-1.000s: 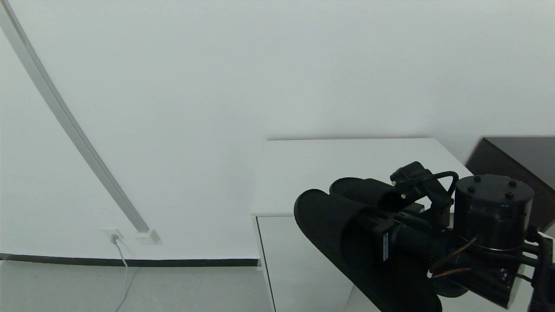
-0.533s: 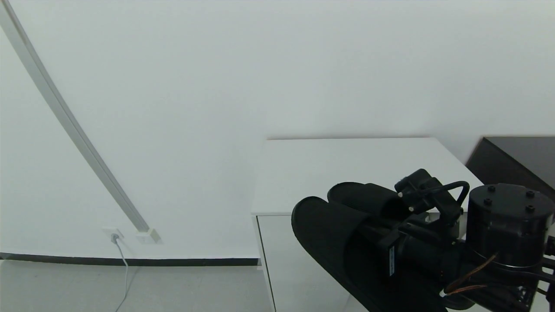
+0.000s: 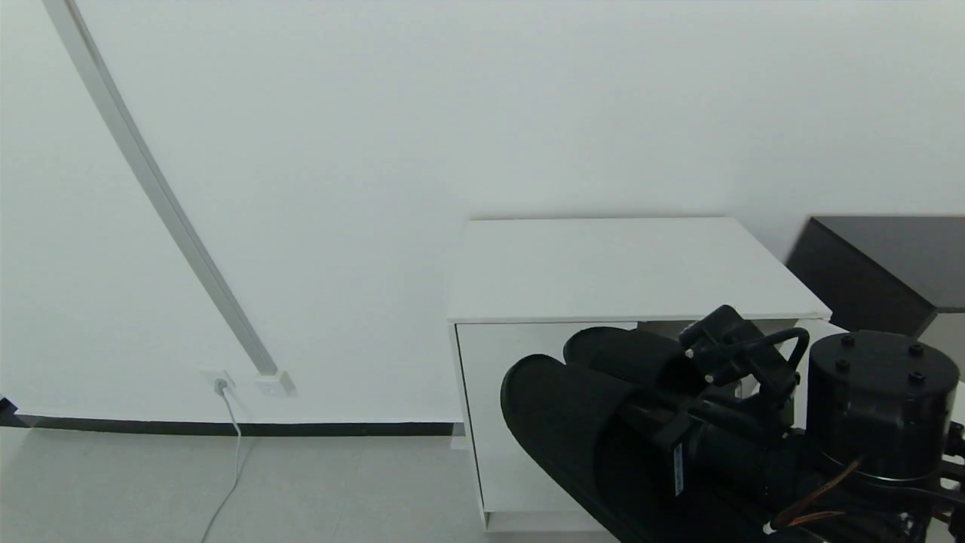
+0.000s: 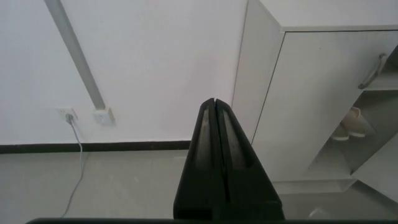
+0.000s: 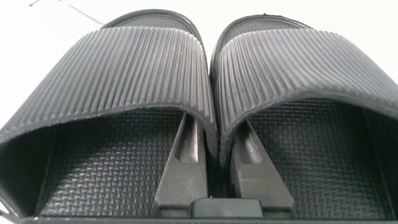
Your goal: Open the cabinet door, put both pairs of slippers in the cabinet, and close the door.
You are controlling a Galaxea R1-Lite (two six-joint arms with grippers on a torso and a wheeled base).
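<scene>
Up close, our right end effector [image 5: 216,134] pinches the black slippers [image 3: 580,415] by their touching inner walls, toes leading. The left end effector [image 4: 215,143] is pressed together, empty. The cabinet [image 3: 603,264] lies just ahead, shelves exposed, a pale pair [image 4: 353,122] inside. Our head view has shifted, baring more cabinet front.

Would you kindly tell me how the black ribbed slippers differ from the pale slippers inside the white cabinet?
Colour: the black ribbed slippers are dark, the pale slippers off-white.
Place: the black pair is held up in front of the white cabinet; the pale pair lies inside it.
Hold: the right gripper pinches the black pair's inner sides; nothing touches the pale pair.
In both pairs the two slippers lie side by side.
</scene>
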